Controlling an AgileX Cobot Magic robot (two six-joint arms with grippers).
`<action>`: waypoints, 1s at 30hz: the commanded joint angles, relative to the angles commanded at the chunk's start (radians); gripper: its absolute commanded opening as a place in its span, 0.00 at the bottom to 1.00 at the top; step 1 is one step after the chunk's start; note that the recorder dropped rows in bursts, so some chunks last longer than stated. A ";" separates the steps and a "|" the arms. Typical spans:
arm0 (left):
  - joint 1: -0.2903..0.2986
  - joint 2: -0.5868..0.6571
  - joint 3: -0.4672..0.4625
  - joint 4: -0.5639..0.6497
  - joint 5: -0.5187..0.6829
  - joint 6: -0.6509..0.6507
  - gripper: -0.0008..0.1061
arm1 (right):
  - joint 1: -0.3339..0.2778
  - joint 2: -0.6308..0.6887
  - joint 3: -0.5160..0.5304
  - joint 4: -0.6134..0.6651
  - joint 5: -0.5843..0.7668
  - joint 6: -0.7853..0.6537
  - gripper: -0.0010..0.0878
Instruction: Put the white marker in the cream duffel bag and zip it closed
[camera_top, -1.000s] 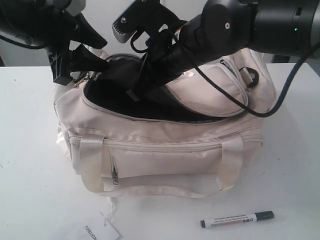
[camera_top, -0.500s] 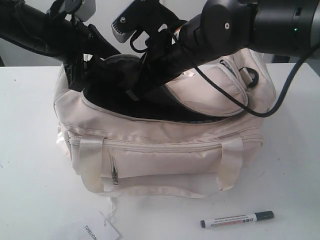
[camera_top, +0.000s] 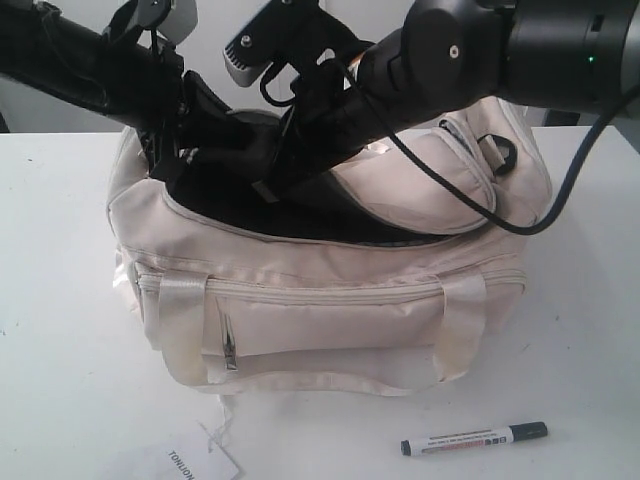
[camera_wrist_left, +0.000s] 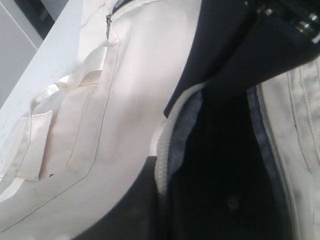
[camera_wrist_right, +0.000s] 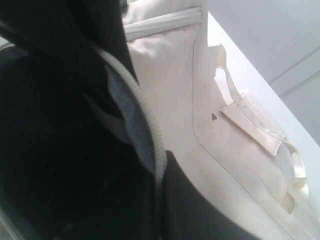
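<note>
Leftmost of the two black arms has swung rightward over the last second. Its left gripper was already over the left end of the large soft cream duffel bag. It still sits over the left part of the open mouth, low against the dark grey lining. The bag's left end has stayed about as it was. The jaws are black against dark lining, and they are closed. The left wrist view shows the white zipper rim curving between dark shapes, with cream side fabric beside it.

The right gripper has not shifted. It reaches down from the far right into the middle of the mouth with its jaws closed, close to the zipper rim. I cannot tell whether fabric is caught between them. A black cable loops from that arm across the folded-back top flap on the right.

The slim white marker, with black print and a dark cap, lies where it did. It is flat on the white table, nearer than the bag and toward the right, well apart from the bag and from both grippers. The flat white paper tag at the near edge, left of the marker, is likewise unmoved. The front pocket's zip is shut, and its metal pull hangs beside the left webbing handle.
</note>
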 joint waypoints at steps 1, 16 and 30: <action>0.000 0.000 0.000 -0.008 -0.004 0.000 0.01 | 0.000 0.000 0.000 0.000 0.000 0.000 0.01; 0.000 0.000 0.000 -0.172 -0.085 -0.112 0.01 | 0.000 -0.109 0.000 0.002 0.110 0.072 0.44; 0.000 0.000 0.000 -0.316 -0.159 -0.356 0.01 | 0.000 -0.137 0.000 0.159 0.365 0.069 0.41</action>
